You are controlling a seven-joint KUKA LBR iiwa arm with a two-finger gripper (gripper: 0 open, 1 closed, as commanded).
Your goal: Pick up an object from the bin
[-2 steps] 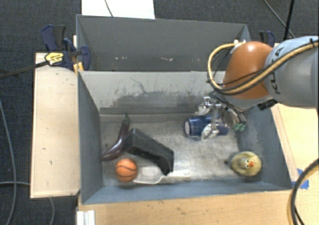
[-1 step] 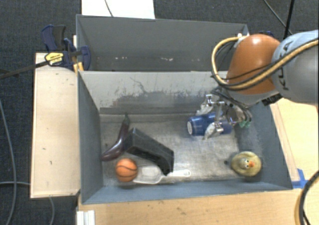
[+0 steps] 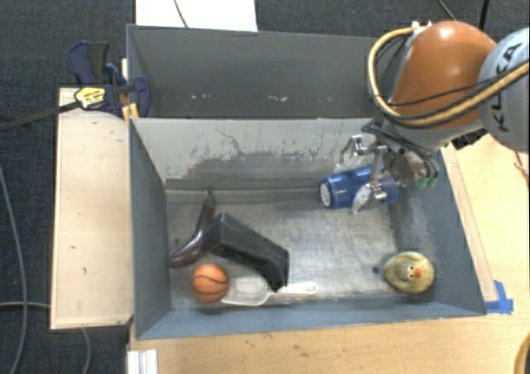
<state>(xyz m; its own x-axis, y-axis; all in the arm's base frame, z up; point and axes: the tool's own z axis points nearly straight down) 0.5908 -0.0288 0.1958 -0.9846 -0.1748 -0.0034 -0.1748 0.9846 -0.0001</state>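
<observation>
Lying on its side, a blue can [image 3: 338, 191] is noted close to the back wall of the bin [image 3: 151, 223], towards the back right corner, its round end turned to the left wall. The can's right part is seen between the metal fingers of the gripper [image 3: 372, 190]. The fingers are drawn in against the can, so it is gripped. Whether the can is lifted off the floor cannot be told.

The arm [image 3: 439, 66] is seen above the back right corner, wrapped in cables.

A yellowish round toy [image 3: 408, 271] is noted near the front right corner, well apart from the can.

By the front left corner a small heap is recorded:
- an orange ball [image 3: 209, 280] near the front wall
- a white spoon [image 3: 267, 291] just beside it
- a black wedge-shaped block [image 3: 248, 250] behind the spoon
- a dark purple curved piece [image 3: 189, 244] against the block's left side
</observation>
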